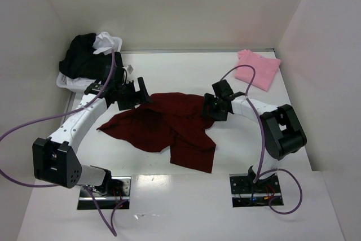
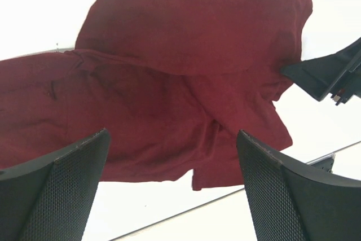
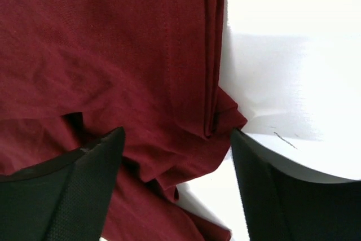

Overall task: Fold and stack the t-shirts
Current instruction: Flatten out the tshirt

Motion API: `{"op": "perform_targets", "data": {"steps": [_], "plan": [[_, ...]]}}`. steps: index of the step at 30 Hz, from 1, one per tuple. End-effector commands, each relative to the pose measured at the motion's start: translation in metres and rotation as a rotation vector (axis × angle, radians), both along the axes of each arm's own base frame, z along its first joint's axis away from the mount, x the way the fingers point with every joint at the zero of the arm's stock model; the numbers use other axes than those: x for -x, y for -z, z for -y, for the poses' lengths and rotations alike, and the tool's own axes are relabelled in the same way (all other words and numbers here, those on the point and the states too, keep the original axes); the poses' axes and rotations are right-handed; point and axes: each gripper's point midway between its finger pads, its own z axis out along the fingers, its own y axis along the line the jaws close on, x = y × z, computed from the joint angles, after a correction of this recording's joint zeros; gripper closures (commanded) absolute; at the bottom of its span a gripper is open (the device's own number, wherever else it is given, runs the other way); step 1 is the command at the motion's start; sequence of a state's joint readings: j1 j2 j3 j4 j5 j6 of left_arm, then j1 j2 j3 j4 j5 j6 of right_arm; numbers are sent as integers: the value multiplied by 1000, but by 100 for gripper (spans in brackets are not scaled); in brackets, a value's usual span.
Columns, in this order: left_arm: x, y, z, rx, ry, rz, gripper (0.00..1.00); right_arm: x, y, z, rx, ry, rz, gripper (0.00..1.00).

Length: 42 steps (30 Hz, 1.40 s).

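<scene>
A dark maroon t-shirt [image 1: 163, 125] lies crumpled and spread in the middle of the table. My left gripper [image 1: 141, 94] is open at its back left edge; in the left wrist view [image 2: 172, 139] the jaws stand wide apart above the shirt [image 2: 169, 71], holding nothing. My right gripper [image 1: 208, 108] is open at the shirt's back right edge; in the right wrist view [image 3: 177, 139] a bunched fold of the shirt [image 3: 113, 55] lies between the spread fingers [image 3: 62, 196]. A light pink t-shirt [image 1: 258, 67] lies folded at the back right. A black t-shirt [image 1: 82, 55] and a white one [image 1: 107, 42] are heaped at the back left.
The black and white tees sit in a white plastic bin [image 1: 69, 83] at the back left corner. White walls enclose the table on three sides. Purple cables loop from both arms. The right gripper's body [image 2: 333, 74] shows at the right of the left wrist view.
</scene>
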State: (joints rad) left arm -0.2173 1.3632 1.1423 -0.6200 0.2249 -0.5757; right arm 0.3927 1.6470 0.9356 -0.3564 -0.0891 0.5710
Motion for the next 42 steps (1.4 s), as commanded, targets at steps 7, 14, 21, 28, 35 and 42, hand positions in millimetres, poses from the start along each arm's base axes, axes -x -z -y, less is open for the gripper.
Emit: {"op": "perform_targets", "data": {"steps": [7,14,21,28,35,42], "plan": [[-4,-5,1,22,-12,21,0,-22,-15,-8,-9,-13,85,34],[-7,-7,1,29,-11,20,0,-25,-7,-13,-13,-31,63,66],[-13,-10,-8,30,-39,29,0,-59,-67,-7,9,47,217,99],[-7,5,-18,-1,-61,-7,0,-98,-146,1,-34,115,392,100],[1,25,-38,-44,-183,-71,0,-105,-167,1,-38,118,442,100],[11,44,-59,-13,-336,-96,0,-118,-203,31,-36,203,528,100]]}}
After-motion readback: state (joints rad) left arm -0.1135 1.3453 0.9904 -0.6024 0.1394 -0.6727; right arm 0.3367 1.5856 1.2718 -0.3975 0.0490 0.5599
